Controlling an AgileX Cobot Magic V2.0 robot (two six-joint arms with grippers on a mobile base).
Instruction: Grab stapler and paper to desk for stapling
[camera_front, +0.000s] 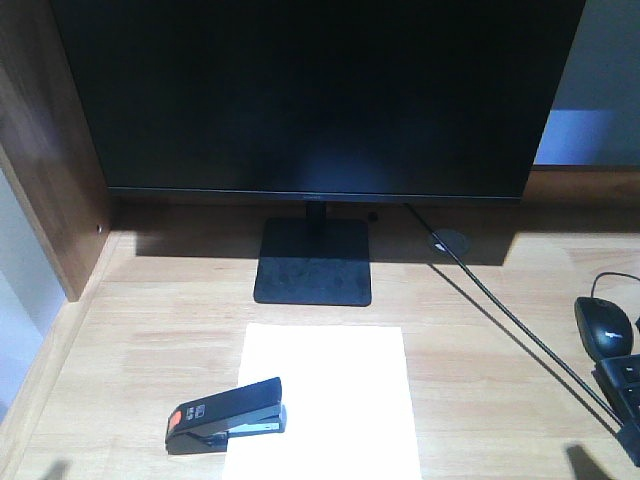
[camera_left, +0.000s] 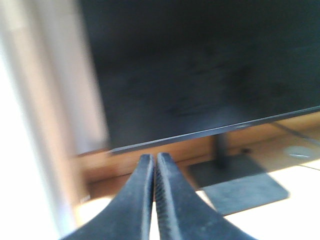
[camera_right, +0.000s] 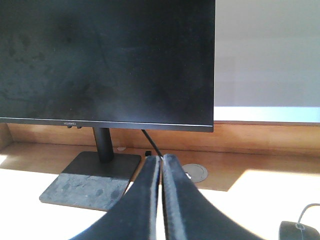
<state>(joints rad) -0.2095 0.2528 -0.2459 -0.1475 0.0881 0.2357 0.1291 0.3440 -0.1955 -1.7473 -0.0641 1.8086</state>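
In the front view the black stapler (camera_front: 226, 414), orange-red patch at its left end, lies across the left edge of the white paper (camera_front: 335, 395) on the wooden desk (camera_front: 150, 330), in front of the monitor stand. Neither gripper appears in that view. My left gripper (camera_left: 155, 160) is shut with nothing between its fingers, pointing at the monitor's lower left corner; that view is blurred. My right gripper (camera_right: 161, 159) is shut and empty too, aimed at the desk just right of the monitor stand. Stapler and paper are out of both wrist views.
A large black monitor (camera_front: 320, 95) on a square stand (camera_front: 314, 262) fills the back. Its cable (camera_front: 520, 330) runs right past a round grommet (camera_front: 449, 240). A black mouse (camera_front: 605, 327) and keyboard corner (camera_front: 625, 385) sit at the right. A dark wood side panel (camera_front: 45, 150) bounds the left.
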